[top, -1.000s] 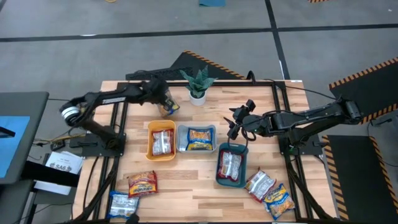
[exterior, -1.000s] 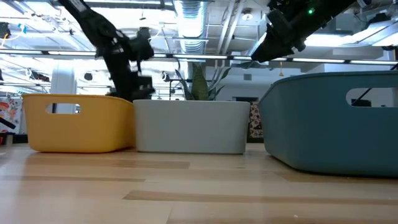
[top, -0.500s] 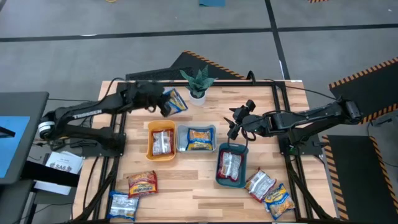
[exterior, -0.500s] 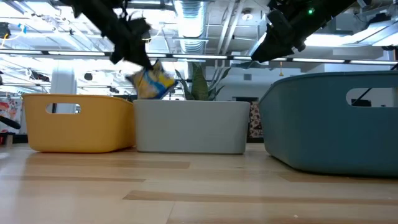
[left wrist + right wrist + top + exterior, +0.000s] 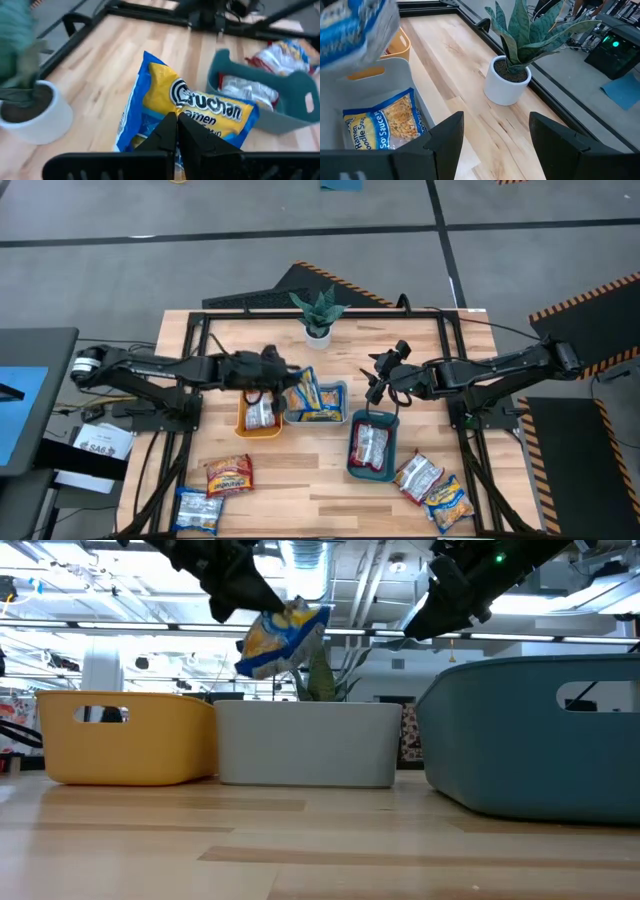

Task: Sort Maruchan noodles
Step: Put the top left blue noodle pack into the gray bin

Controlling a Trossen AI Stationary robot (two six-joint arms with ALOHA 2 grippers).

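Observation:
My left gripper [image 5: 278, 376] is shut on a yellow-and-blue noodle packet [image 5: 304, 388] and holds it in the air over the clear tray [image 5: 341, 389]; the low view shows the packet [image 5: 282, 635] above that tray's rim. A second yellow-and-blue packet [image 5: 382, 125] lies flat in the clear tray. Silver-and-red packets lie in the orange tray [image 5: 243, 405] and the teal tray [image 5: 354, 465]. My right gripper [image 5: 378, 382] hovers open over bare table beyond the teal tray's far end and touches nothing. My left gripper pinches the yellow-and-blue packet between its two shut fingers [image 5: 167, 131] at one end [image 5: 172, 112]. The fingers come slanting down from the table's left. The packet is lifted clear, sticking out ahead of the fingers and tilted over the clear tray.
Loose packets lie near the table's front edge: an orange-red one [image 5: 229, 475] and a blue-silver one [image 5: 198, 508] at the left, a silver-and-red one [image 5: 417, 475] and a yellow-and-blue one [image 5: 448, 502] at the right. A potted plant [image 5: 318, 315] stands at the far edge.
My left gripper, shut on the yellow-and-blue packet, has risen from low over the table beside the plant. It has swung toward the near edge and the right, to above the clear tray. The packet has come up clear of the table with it.

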